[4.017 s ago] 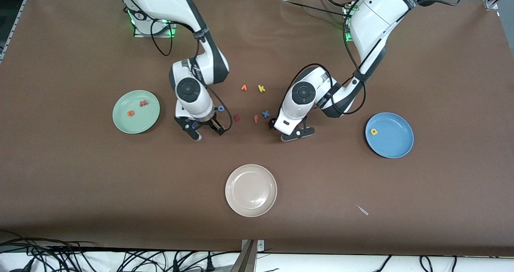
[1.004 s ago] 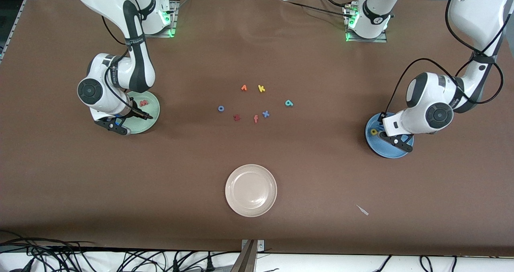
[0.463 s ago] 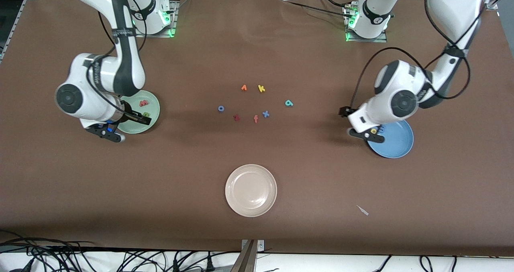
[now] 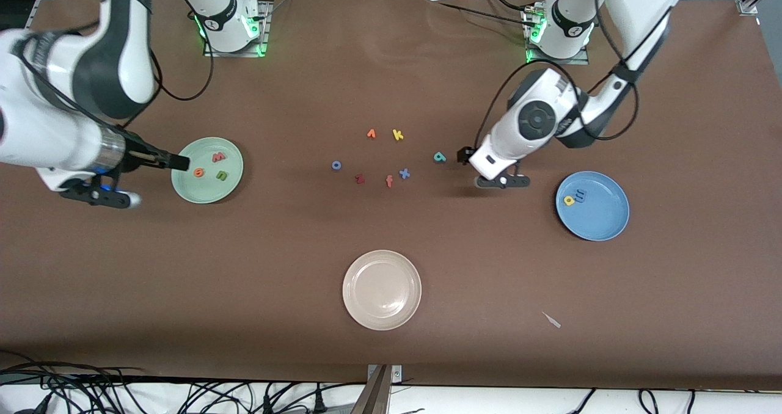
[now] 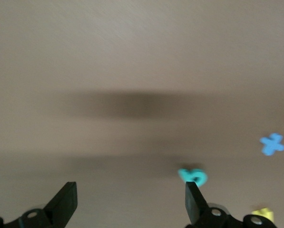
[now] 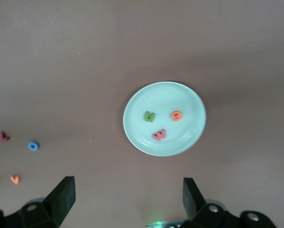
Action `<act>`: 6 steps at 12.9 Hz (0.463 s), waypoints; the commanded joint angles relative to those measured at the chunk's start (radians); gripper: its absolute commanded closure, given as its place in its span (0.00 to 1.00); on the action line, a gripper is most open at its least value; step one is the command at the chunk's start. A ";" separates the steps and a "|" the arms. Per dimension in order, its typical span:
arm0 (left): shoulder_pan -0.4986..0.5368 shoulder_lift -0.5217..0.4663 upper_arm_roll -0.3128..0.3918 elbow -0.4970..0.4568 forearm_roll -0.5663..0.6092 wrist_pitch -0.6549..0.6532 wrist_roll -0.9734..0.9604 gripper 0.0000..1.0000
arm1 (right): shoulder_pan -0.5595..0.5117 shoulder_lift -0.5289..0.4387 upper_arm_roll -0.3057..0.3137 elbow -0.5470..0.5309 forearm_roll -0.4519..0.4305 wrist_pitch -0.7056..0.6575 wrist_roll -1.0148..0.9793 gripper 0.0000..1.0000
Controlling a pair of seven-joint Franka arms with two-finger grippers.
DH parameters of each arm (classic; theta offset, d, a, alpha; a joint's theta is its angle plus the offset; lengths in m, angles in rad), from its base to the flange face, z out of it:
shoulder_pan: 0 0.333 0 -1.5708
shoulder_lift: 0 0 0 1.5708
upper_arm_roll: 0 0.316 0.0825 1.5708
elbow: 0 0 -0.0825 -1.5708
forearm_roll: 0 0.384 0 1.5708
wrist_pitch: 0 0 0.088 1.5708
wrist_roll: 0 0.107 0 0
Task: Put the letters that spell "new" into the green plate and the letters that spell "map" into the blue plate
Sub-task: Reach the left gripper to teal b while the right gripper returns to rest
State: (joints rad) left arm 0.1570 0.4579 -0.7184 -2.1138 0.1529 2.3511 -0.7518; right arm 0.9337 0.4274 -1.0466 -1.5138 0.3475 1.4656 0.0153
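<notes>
The green plate (image 4: 204,189) (image 6: 190,129) holds the green n (image 4: 221,175) (image 6: 149,116), the orange e (image 4: 198,172) (image 6: 177,115) and the pink w (image 4: 219,157) (image 6: 159,135). In the blue plate (image 4: 603,217) lie the yellow a (image 4: 569,201) and the blue m (image 4: 579,196). The teal p (image 4: 439,157) (image 5: 193,175) lies on the table. My left gripper (image 4: 484,168) (image 5: 130,199) hangs open and empty just beside the p, between it and the blue plate. My right gripper (image 4: 153,182) (image 6: 127,194) is open, raised high beside the green plate.
Loose letters lie mid-table: an orange one (image 4: 371,134), yellow k (image 4: 398,135) (image 5: 263,213), blue o (image 4: 336,165), a dark red one (image 4: 360,179), orange-red f (image 4: 389,181), blue x (image 4: 404,173) (image 5: 272,144). A beige plate (image 4: 382,289) sits nearer the camera, with a small scrap (image 4: 551,320) beside it.
Both grippers are still open. The green n now lies in the green plate and the blue m in the blue plate. The right arm rose away; the left swung over to the teal p.
</notes>
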 commanded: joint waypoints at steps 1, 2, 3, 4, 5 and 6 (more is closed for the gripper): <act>-0.062 0.047 0.008 0.005 -0.006 0.060 -0.174 0.00 | -0.007 -0.009 -0.013 0.087 -0.030 -0.076 -0.041 0.00; -0.080 0.060 0.010 0.005 0.000 0.097 -0.246 0.00 | -0.012 -0.028 -0.010 0.108 -0.044 -0.076 -0.041 0.00; -0.094 0.076 0.011 0.005 0.008 0.137 -0.324 0.00 | -0.035 -0.036 0.005 0.121 -0.050 -0.077 -0.047 0.00; -0.114 0.093 0.016 0.005 0.054 0.164 -0.410 0.00 | -0.086 -0.062 0.043 0.150 -0.054 -0.077 -0.048 0.00; -0.134 0.103 0.030 0.005 0.138 0.166 -0.532 0.00 | -0.157 -0.085 0.116 0.173 -0.067 -0.091 -0.055 0.00; -0.149 0.120 0.031 0.008 0.228 0.166 -0.652 0.00 | -0.227 -0.129 0.196 0.167 -0.071 -0.094 -0.063 0.00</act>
State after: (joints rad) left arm 0.0419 0.5478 -0.7041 -2.1163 0.2591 2.4996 -1.2134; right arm 0.8380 0.3797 -0.9868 -1.3694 0.2996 1.4045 -0.0218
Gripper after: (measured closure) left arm 0.000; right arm 0.000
